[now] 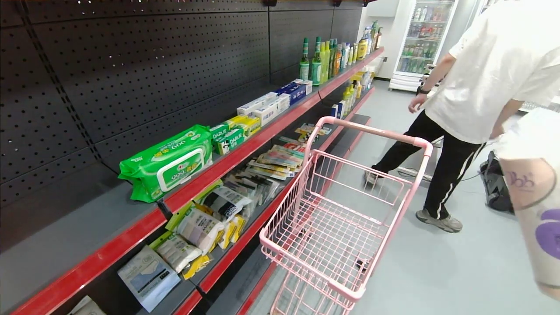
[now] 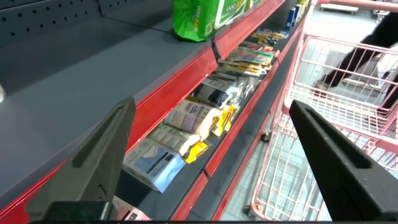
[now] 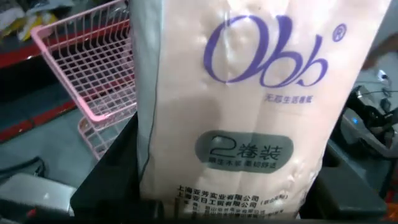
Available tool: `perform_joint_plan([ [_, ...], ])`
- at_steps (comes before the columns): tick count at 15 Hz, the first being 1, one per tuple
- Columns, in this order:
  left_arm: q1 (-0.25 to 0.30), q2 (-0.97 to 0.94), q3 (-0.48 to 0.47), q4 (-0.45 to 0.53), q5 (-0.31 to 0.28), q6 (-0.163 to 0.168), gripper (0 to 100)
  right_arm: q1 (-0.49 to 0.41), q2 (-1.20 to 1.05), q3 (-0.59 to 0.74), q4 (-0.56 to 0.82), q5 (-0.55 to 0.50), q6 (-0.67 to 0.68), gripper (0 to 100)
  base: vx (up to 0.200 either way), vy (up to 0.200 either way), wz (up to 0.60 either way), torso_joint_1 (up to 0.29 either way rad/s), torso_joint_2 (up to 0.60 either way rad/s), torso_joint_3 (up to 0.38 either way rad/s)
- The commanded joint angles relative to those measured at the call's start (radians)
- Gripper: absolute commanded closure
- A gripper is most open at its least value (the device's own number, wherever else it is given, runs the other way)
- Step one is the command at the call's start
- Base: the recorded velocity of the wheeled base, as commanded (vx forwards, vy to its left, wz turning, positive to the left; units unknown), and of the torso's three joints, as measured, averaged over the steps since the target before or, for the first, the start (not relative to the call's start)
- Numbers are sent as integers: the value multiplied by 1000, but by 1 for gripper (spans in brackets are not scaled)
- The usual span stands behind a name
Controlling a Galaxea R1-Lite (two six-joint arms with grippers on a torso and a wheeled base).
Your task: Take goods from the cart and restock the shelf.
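Holding entry, near to far.

- Right pincer (image 3: 233, 186): clamped on a pale pack of paper rolls (image 3: 249, 93), dark fingers (image 3: 115, 174) pressing it from both sides. The pack stands upright in the grip, off to the right of the cart and above the floor. Judgement: gripping it across the narrow sides holds the soft wrap firm and leaves the base free to be set down flat.
- Left pincer (image 2: 211, 155): spread wide, nothing between the jaws. It hangs beside the red shelf edge, above the lower tier. Judgement: it is a free hand, ready to steady or nudge stock.
- Cart (image 1: 372, 130): pink wire, parked close along the shelf front, so lifting goods across is a short move. Its basket shows bare mesh.
- Lower tier: flat packets (image 1: 201, 227) lie overlapping in a row.
- Shelf (image 1: 65, 236): the grey board at the near end is bare. Farther along sit a green wipes pack (image 1: 170, 159), then boxes (image 1: 267, 109), then bottles (image 1: 317, 63) at the far end.

Judgement: the step in hand is carrying the pack across. The bare near stretch, short of the wipes, is the likely slot.
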Motion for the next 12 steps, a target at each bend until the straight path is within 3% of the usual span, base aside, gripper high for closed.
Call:
perform_joint_plan([
  [1, 0, 1, 1, 0, -1, 2, 0, -144, -227, 76, -17, -6, 4, 100, 0, 0, 0, 0, 0, 0],
  [4, 0, 1, 1, 0, -1, 2, 0, -237, -288, 108, -23, -19, 73, 100, 0, 0, 0, 0, 0, 0],
  [12, 0, 1, 1, 0, 2, 0, 0, -231, -423, 201, -12, -19, 73, 100, 0, 0, 0, 0, 0, 0],
])
